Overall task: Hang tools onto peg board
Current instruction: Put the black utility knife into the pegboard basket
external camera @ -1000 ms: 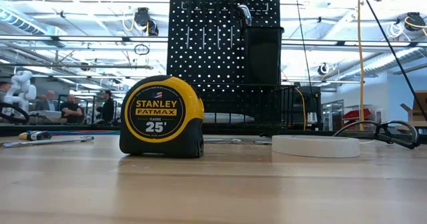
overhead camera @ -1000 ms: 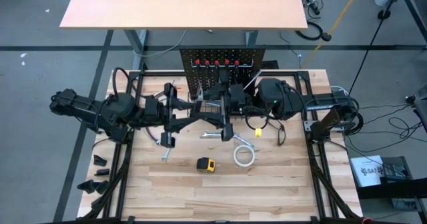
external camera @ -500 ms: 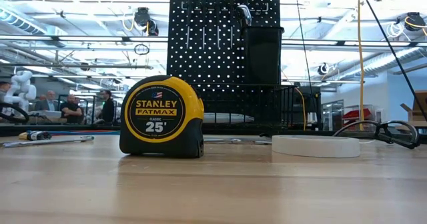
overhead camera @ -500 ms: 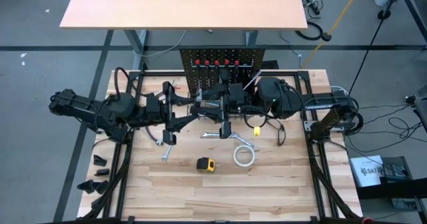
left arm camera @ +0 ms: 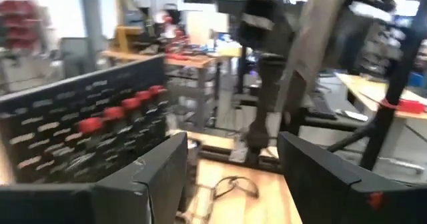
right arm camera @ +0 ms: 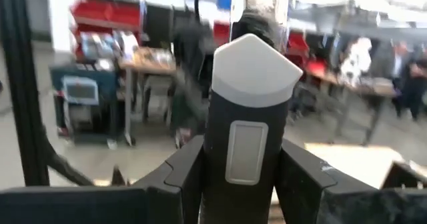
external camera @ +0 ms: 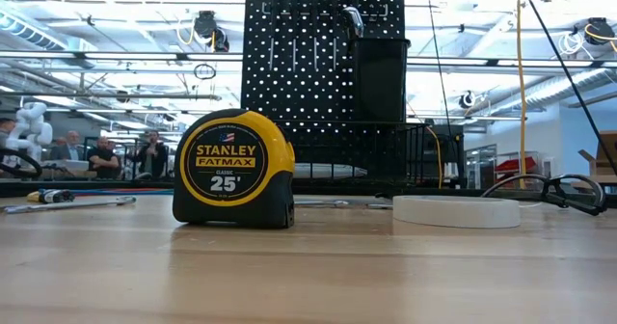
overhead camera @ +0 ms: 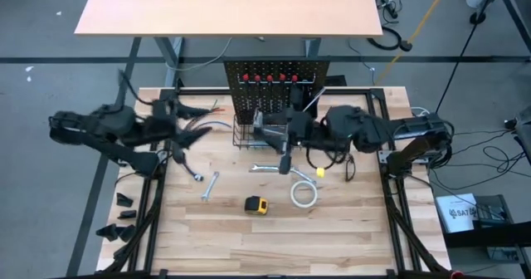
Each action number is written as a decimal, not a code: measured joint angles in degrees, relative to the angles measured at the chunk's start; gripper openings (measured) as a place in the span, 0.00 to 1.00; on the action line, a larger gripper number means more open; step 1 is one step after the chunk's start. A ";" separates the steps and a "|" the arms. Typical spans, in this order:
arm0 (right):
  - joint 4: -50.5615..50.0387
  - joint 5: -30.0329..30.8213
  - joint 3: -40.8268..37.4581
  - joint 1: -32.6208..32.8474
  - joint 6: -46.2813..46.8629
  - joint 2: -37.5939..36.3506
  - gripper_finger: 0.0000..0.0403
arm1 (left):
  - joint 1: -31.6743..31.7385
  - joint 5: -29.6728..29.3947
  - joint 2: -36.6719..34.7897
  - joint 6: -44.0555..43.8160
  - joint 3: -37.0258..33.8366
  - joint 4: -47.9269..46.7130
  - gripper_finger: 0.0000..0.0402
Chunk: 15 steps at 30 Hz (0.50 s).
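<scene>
**Right arm carries a grey knife just short of the board**

From above, the right gripper (overhead camera: 274, 136) sits close in front of the wire basket (overhead camera: 247, 135) at the foot of the peg board (overhead camera: 278, 70), which lies off to its side with red-handled screwdrivers (overhead camera: 270, 78) in a row along the top. The left gripper (overhead camera: 187, 129) is off to the side, away from the basket, and is clearly the farther of the two. Loose on the table nearer the front edge than the right gripper: a wrench (overhead camera: 208, 185), the tape measure (overhead camera: 255, 204) and the white tape roll (overhead camera: 304, 193).

At table height neither arm shows. The tape measure (external camera: 234, 169) stands on edge with the board (external camera: 323, 54) rising behind it.

Through the left wrist camera, its two fingers (left arm camera: 153, 177) stand apart with nothing between them; the board (left arm camera: 80, 134) lies off to one side.

Through the right wrist camera, the fingers (right arm camera: 183, 167) clamp a grey and black utility knife (right arm camera: 247, 111), its long axis standing upright across them. My guess is the right arm must bring the knife to the board.
</scene>
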 joint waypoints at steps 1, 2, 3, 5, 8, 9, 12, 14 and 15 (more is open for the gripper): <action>-2.04 1.09 0.06 0.02 1.30 0.43 0.34 | -0.02 -1.37 -1.51 -1.20 0.00 -1.74 0.58; -4.53 2.04 0.09 0.02 2.82 1.01 0.34 | -0.03 -2.95 -2.86 -2.82 0.00 -3.39 0.58; -6.98 2.83 0.10 0.00 4.51 1.92 0.34 | -0.04 -4.78 -4.13 -4.60 0.00 -4.91 0.58; -10.67 4.18 0.02 -0.06 6.78 4.57 0.34 | -0.04 -8.67 -6.13 -7.29 0.00 -8.02 0.59; -12.31 5.59 -0.09 -0.14 7.89 8.87 0.34 | -0.01 -13.47 -7.97 -8.99 0.02 -11.55 0.59; -12.16 5.65 -0.09 -0.13 8.18 9.92 0.34 | -0.02 -13.82 -8.10 -8.97 0.02 -11.99 0.59; -13.27 5.70 1.39 -0.56 10.07 13.06 0.34 | -0.04 -14.07 -7.93 -8.79 0.00 -12.11 0.59; -16.07 5.78 2.50 -1.38 10.65 15.32 0.34 | -0.02 -14.15 -7.38 -8.52 0.00 -12.21 0.59; -17.61 6.15 3.10 -1.87 10.78 16.55 0.34 | -0.02 -14.17 -7.18 -8.54 0.00 -12.34 0.59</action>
